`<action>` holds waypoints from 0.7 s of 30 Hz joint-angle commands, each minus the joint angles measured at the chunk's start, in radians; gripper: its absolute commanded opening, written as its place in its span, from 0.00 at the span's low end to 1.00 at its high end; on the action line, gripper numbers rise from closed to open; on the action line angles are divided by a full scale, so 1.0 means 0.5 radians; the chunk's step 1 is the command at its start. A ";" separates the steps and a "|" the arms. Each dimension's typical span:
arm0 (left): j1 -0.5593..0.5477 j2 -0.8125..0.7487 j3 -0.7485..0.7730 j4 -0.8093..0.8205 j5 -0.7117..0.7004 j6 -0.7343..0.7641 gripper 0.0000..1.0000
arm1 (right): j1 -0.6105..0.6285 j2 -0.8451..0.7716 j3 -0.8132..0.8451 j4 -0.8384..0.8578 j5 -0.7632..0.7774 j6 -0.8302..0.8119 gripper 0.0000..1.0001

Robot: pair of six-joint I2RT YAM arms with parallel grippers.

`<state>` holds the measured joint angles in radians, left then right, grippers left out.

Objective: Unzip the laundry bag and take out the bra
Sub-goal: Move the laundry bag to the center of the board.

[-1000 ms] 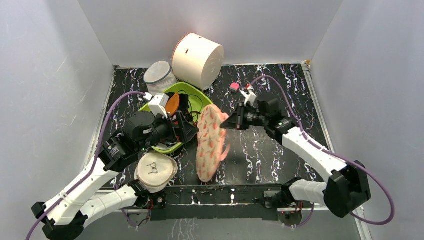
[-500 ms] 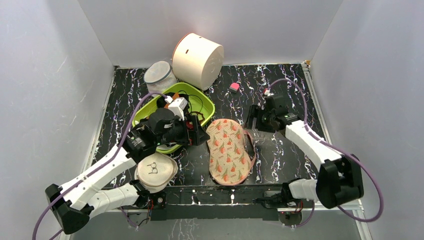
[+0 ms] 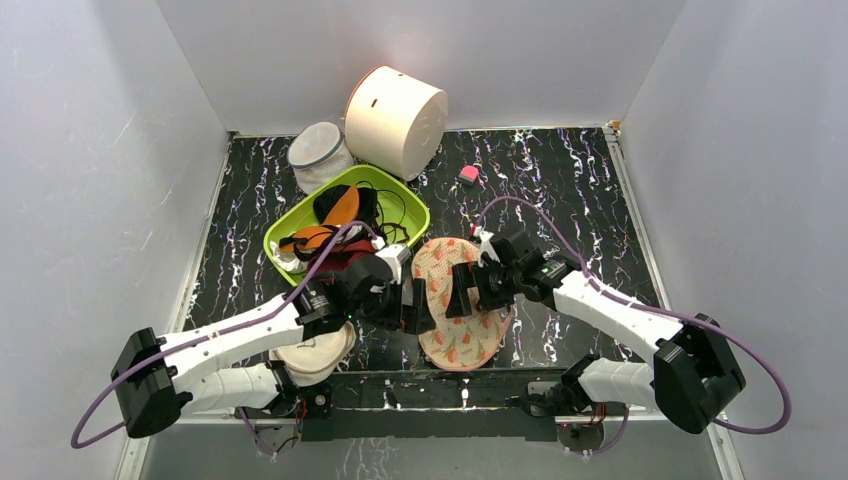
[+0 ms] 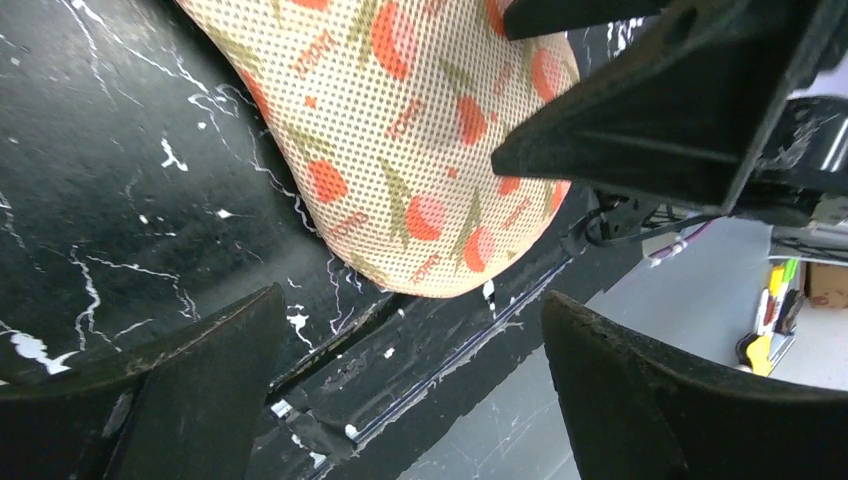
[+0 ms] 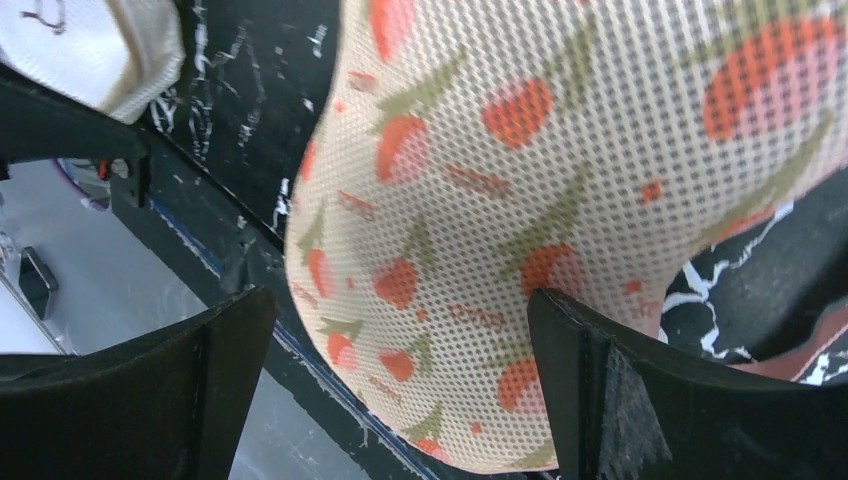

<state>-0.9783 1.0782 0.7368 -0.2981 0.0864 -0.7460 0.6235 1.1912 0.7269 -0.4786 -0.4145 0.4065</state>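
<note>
The laundry bag (image 3: 466, 335) lies flat on the black marbled table by the front edge; its peach mesh with red and green motifs fills the wrist views (image 4: 420, 130) (image 5: 520, 200). My left gripper (image 3: 415, 306) is open at the bag's left side, with only table and the front edge between its fingers (image 4: 410, 310). My right gripper (image 3: 462, 290) hangs open just over the bag's middle, jaws spread across the fabric (image 5: 400, 300) without gripping it. I cannot pick out the bra; the bag's zipper does not show.
A green basin (image 3: 416, 214) with tangled dark, maroon and orange-lined garments stands left of the bag. Behind it are a white mesh cylinder (image 3: 318, 150) and a large white drum (image 3: 396, 120). A round cream pouch (image 3: 312, 352) lies under my left arm. A small pink item (image 3: 468, 173) sits further back.
The right gripper let go of the lifted bag, which dropped flat, then opened wide and came down over it. The left arm swung from the basin to the bag's left side.
</note>
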 commanded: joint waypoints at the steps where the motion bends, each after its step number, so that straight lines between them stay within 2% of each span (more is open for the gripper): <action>1: -0.145 0.044 -0.066 0.105 -0.167 -0.102 0.98 | -0.043 -0.032 -0.087 0.185 0.081 0.114 0.98; 7: -0.315 0.182 -0.017 0.146 -0.260 -0.142 0.98 | -0.359 0.210 -0.086 0.223 0.349 0.065 0.98; 9: -0.371 0.235 0.021 0.150 -0.288 -0.134 0.98 | -0.474 0.262 0.004 0.233 0.394 0.027 0.98; 12: -0.442 0.314 0.064 0.173 -0.320 -0.131 0.98 | -0.519 0.268 0.185 0.208 0.488 -0.019 0.98; 16: -0.485 0.391 0.038 0.280 -0.312 -0.126 0.98 | -0.519 0.216 0.380 0.122 0.421 -0.098 0.98; 21: -0.481 0.382 -0.095 0.433 -0.378 -0.210 0.98 | -0.516 0.031 0.322 0.041 0.237 -0.145 0.98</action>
<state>-1.2167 1.2938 0.7277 -0.1654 -0.0574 -0.8165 0.3637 1.2968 0.8879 -0.4358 -0.2356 0.3771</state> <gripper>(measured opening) 0.983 0.980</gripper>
